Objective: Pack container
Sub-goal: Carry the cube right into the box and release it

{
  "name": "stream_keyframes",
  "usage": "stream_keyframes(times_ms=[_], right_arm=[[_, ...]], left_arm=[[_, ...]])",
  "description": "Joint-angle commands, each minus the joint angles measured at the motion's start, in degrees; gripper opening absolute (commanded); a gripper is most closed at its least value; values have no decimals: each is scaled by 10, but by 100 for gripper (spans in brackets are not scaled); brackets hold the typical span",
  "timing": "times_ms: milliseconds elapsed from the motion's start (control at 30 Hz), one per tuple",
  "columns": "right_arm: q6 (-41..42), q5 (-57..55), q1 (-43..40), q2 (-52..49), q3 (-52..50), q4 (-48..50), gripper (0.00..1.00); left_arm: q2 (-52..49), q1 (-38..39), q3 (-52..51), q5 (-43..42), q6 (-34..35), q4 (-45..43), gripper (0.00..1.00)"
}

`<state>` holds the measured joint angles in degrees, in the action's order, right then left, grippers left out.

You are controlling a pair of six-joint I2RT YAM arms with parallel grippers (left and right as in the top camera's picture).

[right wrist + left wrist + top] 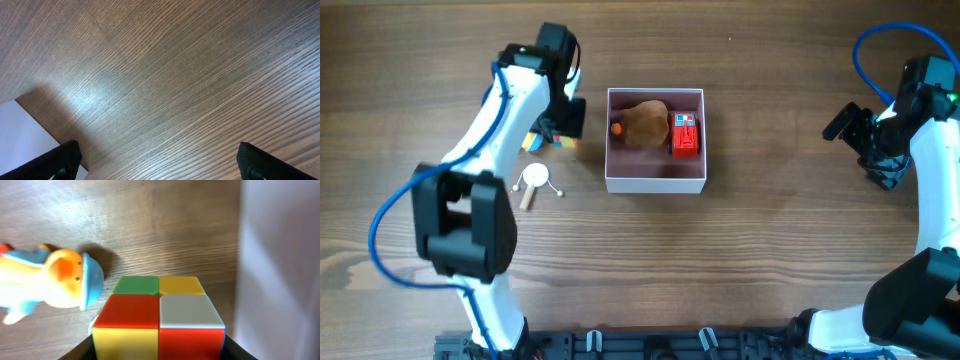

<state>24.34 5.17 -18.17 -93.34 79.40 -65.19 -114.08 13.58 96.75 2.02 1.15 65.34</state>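
Observation:
The container (655, 185) is a square white box with a pink inside, at the table's middle. In it lie a brown plush toy (642, 122) and a red toy (685, 135). My left gripper (567, 118) is just left of the container and is shut on a multicoloured cube (159, 315), with a dark finger against each side of it (159, 352). The container's white wall (280, 270) is close on the cube's right. My right gripper (850, 122) is open and empty over bare wood far right of the container (160, 165).
A yellow duck toy with blue parts (55, 280) lies on the table just left of the cube, and shows in the overhead view (533, 143). A white round toy with a wooden handle (534, 180) lies nearer the front. A container corner (20, 130) shows in the right wrist view.

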Motion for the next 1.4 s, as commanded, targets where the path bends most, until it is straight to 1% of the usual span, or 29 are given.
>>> stream_keyframes(times_ms=[0, 67, 200, 300, 367, 500, 767, 933, 1033, 1133, 1200, 1333, 1367], right_arm=[[-3, 9, -1, -3, 6, -3, 100], [-3, 9, -1, -3, 6, -4, 100], [-2, 9, -1, -3, 6, -5, 100], [-2, 10, -1, -3, 6, -5, 100], [-3, 9, -1, -3, 6, -6, 100], [-3, 9, -1, -3, 6, -8, 99], [-3, 9, -1, -3, 6, -13, 100], [-3, 18, -1, -3, 6, -19, 100], [-3, 18, -1, -3, 6, -19, 100], [-4, 18, -1, -3, 6, -19, 100], [-4, 18, -1, -3, 6, -19, 100], [-4, 18, -1, -3, 6, -20, 100], [-4, 18, -1, -3, 6, -20, 100]], left_arm=[[74, 45, 31, -23, 60, 14, 51], [104, 74, 34, -22, 94, 11, 51], [133, 137, 34, -21, 173, -14, 46], [124, 177, 34, -13, 218, -27, 48], [105, 203, 34, -1, 249, -32, 55], [54, 240, 34, 2, 294, -46, 56], [-5, 286, 34, -4, 324, -87, 55], [-10, 292, 34, -4, 323, -90, 54], [-7, 292, 34, 23, 323, -87, 53], [9, 281, 35, 57, 323, -66, 57], [28, 266, 35, 72, 318, -47, 62], [66, 221, 35, 87, 289, -10, 68], [78, 198, 35, 95, 286, 5, 70]])
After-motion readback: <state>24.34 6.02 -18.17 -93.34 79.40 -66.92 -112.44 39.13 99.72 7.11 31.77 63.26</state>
